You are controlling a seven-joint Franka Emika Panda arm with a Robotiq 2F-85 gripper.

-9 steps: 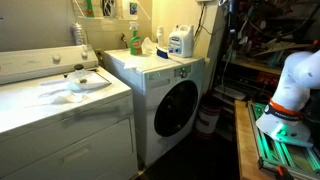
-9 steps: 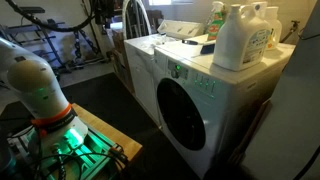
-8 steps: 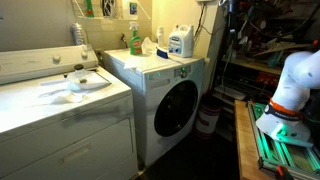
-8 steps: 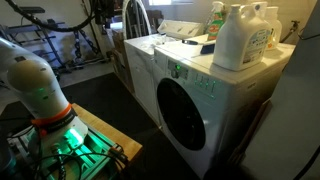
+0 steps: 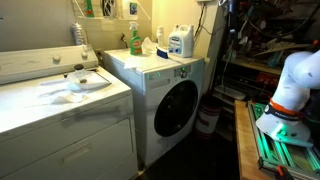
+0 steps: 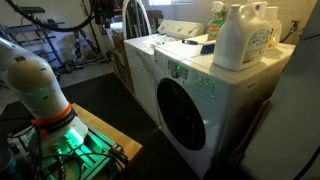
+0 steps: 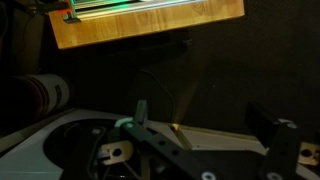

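Platform (image 7: 150, 25) of pale wood, edged with a strip of green light, fills the top of the wrist view. It is set apart from the gripper (image 7: 205, 120), with dark floor (image 7: 200, 70) between them. In both exterior views the platform (image 5: 243, 132) (image 6: 98, 132) stands raised off the floor across from the round door of the washer (image 5: 170, 95) (image 6: 200, 100), well apart from it. It glows green under the white arm (image 5: 297, 78) (image 6: 30, 85) that stands on it. The gripper's dark fingers (image 7: 140, 112) stand apart, with nothing between them.

Nothing differs from the pictures half a second back. Arm, platform and washer sit just as they did. The jug (image 5: 180, 42) (image 6: 232, 38) and the green bottle (image 5: 134, 40) atop the washer have not moved.

The gripper itself shows in neither exterior view. The arm is cut off by the frame edge in both, so where the gripper hangs relative to the washer cannot be told. The wrist view is dim: the gripper's lower parts merge with the dark. A pale cylinder (image 7: 40, 95) at the left edge of that view is too blurred to name. The platform is cropped by the top edge there, so only its near side and the green strip can be made out.
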